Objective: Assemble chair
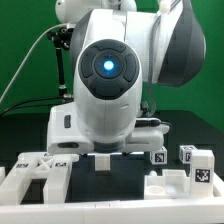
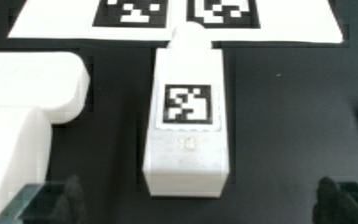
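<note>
Wrist view: a long white chair post [image 2: 188, 118] lies flat on the black counter [image 2: 282, 120], directly below the gripper [image 2: 190, 203]. The post carries one black-and-white marker tag [image 2: 190, 105] on its upper face. Its far end narrows and reaches a broad white board bearing two larger tags, the marker board [image 2: 60, 22]; whether the two actually touch cannot be told. The gripper's two dark fingertips [image 2: 37, 203] stand wide apart, one on each side of the post's near end, with black counter showing between each finger and the post. Nothing is held. Beside the post, apart from it across a dark gap, lies a wider white slab [image 2: 30, 95] with rounded corners, only partly in frame.

In the exterior view the large glossy robot arm [image 1: 108, 85], with its blue-lit round cap, fills the middle and hides the gripper and most of the post; only a small white block [image 1: 101, 160] shows beneath it. In the foreground on the exterior view's left sit white notched chair parts [image 1: 40, 175] with tags on top. On the exterior view's right are further white blocky parts [image 1: 175, 183], among them tagged pieces standing upright [image 1: 198, 167]. No containers appear; all parts rest directly on the counter.
</note>
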`<state>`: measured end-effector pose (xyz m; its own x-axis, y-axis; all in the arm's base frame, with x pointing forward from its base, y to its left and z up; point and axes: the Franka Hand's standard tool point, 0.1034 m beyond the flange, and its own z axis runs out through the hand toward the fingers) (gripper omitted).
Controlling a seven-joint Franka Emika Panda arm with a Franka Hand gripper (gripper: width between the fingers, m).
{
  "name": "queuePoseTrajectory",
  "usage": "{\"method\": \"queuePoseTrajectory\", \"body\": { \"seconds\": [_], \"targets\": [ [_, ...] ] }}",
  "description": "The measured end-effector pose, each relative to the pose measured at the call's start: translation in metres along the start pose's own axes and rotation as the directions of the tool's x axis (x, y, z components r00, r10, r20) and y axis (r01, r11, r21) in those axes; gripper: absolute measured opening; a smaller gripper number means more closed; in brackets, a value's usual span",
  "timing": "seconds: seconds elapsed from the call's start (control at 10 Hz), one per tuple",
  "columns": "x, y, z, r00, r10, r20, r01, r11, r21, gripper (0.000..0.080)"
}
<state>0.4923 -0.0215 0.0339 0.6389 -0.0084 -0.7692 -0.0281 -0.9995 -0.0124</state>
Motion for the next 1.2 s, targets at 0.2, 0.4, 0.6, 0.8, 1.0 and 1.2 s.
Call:
{"method": "queuePoseTrajectory", "body": {
  "seconds": [0.2, 0.4, 0.6, 0.8, 1.0, 1.2],
  "targets": [
    [-0.001, 0.000, 0.003, 1.000, 0.003, 0.009, -0.003, 1.000, 0.002, 0.0649],
    [-0.003, -0.006, 0.025, 0.998, 0.013, 0.056, -0.014, 1.000, 0.003, 0.0649],
    [-0.003, -0.006, 0.035, 0.997, 0.015, 0.072, -0.015, 1.000, 0.004, 0.0649],
    [-0.003, -0.005, 0.035, 0.997, 0.016, 0.070, -0.016, 1.000, 0.005, 0.0649],
    [-0.003, -0.004, 0.035, 0.997, 0.017, 0.071, -0.017, 1.000, 0.006, 0.0376],
    [-0.003, -0.004, 0.035, 0.997, 0.017, 0.071, -0.018, 1.000, 0.007, 0.0285]
  ]
}}
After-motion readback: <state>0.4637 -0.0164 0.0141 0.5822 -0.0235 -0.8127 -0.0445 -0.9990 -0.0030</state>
